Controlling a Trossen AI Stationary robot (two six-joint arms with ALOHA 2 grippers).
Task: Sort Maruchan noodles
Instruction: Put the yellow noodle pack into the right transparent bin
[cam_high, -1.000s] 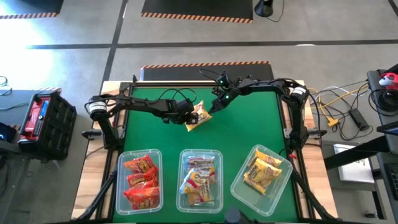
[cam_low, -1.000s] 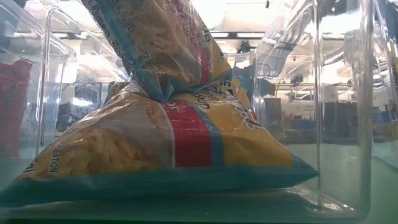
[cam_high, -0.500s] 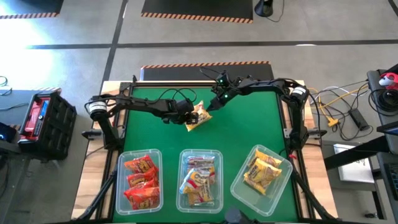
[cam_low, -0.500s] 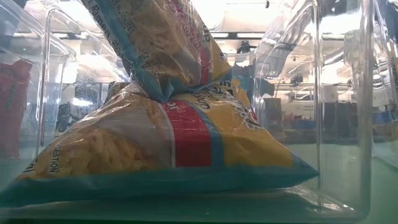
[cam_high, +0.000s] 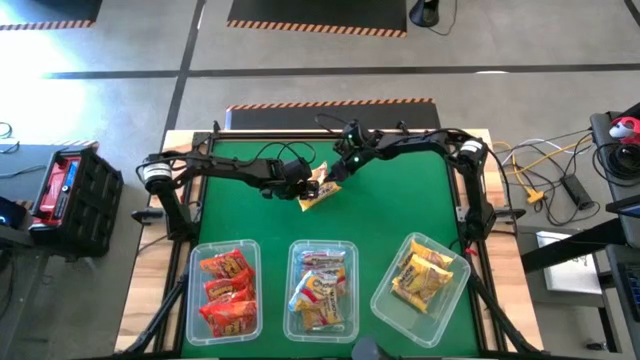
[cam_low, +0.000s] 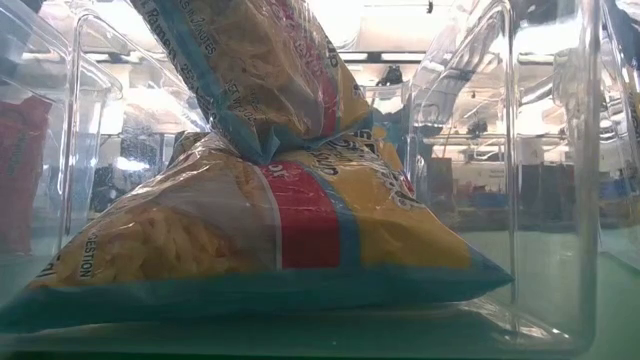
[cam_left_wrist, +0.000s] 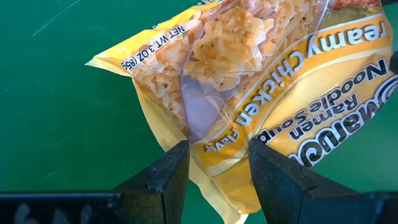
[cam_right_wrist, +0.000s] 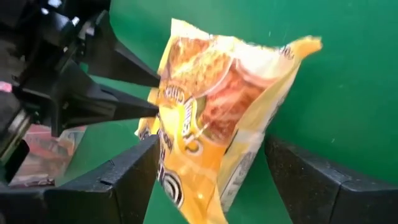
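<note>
On the left of the green table, the left gripper reached in from the left rim toward the middle and clenched a yellow noodle packet by one edge. Its own wrist camera showed the two dark fingers pinching the crinkled wrapper, with the packet fanning out beyond them over the green surface; whether it rested on the table or hung just above it was hard to tell from overhead.

Just to the right, the right gripper came in from the far right corner and stood with its jaws spread wide on either side of the same packet, not gripping it. In its wrist view, the left gripper showed at the packet's far edge.

Along the near edge stood three clear tubs. The left tub held red-orange packets. The middle tub held mixed yellow-pink packets. The right tub, turned at an angle, held yellow packets.

From table height, the view looked through a clear tub wall at two stacked packets with yellow, red and blue printing, the upper one leaning on the lower.
</note>
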